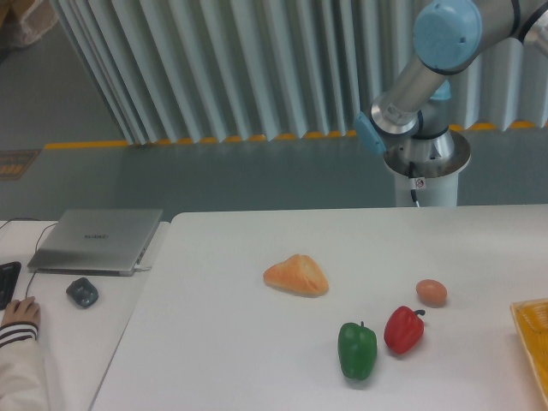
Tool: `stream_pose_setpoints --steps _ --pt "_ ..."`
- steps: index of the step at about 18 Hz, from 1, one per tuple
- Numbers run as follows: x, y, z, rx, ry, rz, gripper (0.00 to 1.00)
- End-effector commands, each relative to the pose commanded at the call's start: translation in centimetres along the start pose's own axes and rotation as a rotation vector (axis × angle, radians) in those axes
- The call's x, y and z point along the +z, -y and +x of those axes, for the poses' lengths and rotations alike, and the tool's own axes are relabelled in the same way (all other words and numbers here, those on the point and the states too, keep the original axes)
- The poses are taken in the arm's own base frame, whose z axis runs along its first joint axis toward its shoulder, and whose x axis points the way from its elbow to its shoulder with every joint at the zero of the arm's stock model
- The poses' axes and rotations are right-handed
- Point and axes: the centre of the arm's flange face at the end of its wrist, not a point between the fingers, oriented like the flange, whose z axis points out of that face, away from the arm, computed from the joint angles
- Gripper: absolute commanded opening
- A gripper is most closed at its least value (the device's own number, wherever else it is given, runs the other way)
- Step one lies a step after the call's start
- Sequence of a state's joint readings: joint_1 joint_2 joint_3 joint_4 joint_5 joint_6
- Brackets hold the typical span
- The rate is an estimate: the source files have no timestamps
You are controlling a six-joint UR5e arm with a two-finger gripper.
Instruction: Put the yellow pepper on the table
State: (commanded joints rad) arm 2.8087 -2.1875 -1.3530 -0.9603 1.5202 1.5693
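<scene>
I can't see the glossy yellow bell pepper anywhere; only a yellow basket edge (533,330) shows at 3 o'clock on the large white table (214,342), so I judge it lies that way. My two-finger gripper is out of frame, its state unknowable; only the grey-and-blue arm (419,77) shows at 1 o'clock.

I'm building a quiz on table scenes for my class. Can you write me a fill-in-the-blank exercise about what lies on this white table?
1. The pepper nearest the camera is ____.
2. The small brown egg lies on the table just behind the ____ pepper.
3. The bread lies to the ____ of the egg in the picture.
4. The laptop on the side desk has its lid ____.

Missing words: green; red; left; closed
</scene>
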Motion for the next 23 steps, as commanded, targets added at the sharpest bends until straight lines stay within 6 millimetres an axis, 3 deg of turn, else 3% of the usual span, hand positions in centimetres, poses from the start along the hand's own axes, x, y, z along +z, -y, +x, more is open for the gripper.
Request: stream_pose_setpoints --steps 3,7,13,18,23 --pt "-0.3 0.0 0.0 -0.001 0.002 -0.002 0.33" --pt "-2.0 -0.1 0.1 -0.004 -0.02 -0.004 0.33" --pt "-7.0 -0.2 1.1 -0.02 -0.123 0.025 0.33" --pt "-11.4 1.1 3.8 -0.053 -0.229 0.156 0.33" --pt "-14.1 5.8 7.3 -0.001 -0.326 0.172 0.33"
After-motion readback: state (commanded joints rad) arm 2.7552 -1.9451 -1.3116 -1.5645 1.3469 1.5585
